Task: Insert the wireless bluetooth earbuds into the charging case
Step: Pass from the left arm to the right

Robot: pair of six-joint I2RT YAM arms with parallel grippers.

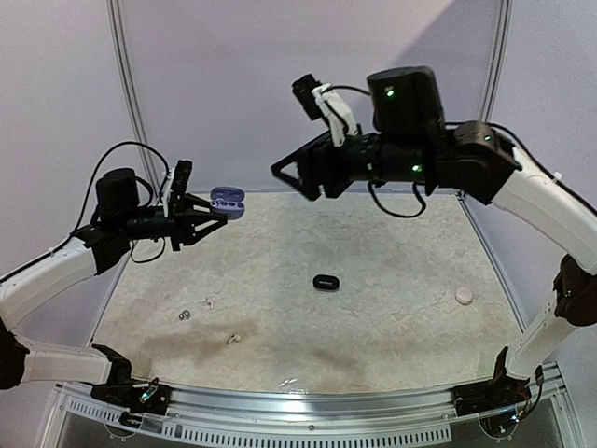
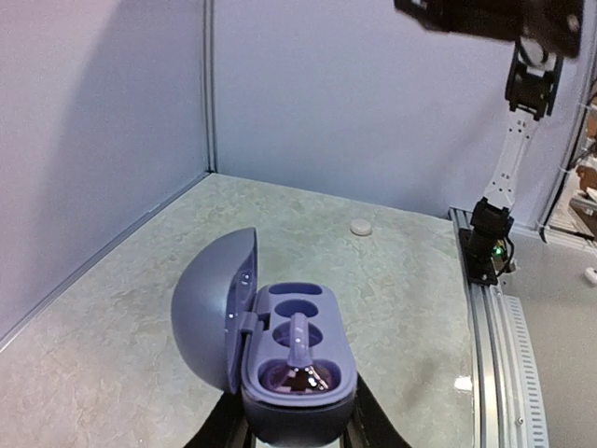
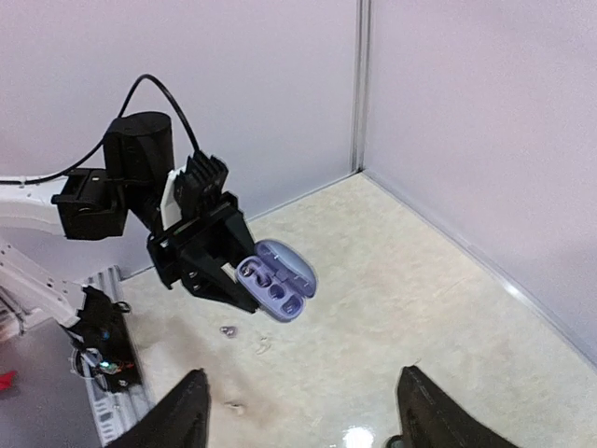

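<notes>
The left pincer (image 1: pixel 215 209) grips the lavender charging case (image 1: pixel 228 200) in the air above the far-left part of the mottled surface (image 1: pixel 392 327) (lid swung open, a dark glossy shape (image 2: pixel 298 378) in the nearest well). Opposite, the raised right pincer (image 1: pixel 293 180) stands wide and empty, fingers (image 3: pixel 191 415) well apart. Loose earbuds (image 1: pixel 185 315) lie on the surface below the case, and a black case (image 1: pixel 325 282) rests mid-surface.

Right gripper (image 3: pixel 308 422): my fingers stand wide apart at the bottom edge.
Left gripper (image 3: pixel 241 280): I see it clamping the charging case (image 3: pixel 277 280) above the table (image 3: pixel 420 280).
Charging case: lavender, lid open, wells facing me.
Earbuds (image 3: pixel 227 329): several tiny ones lie loose beneath.
</notes>
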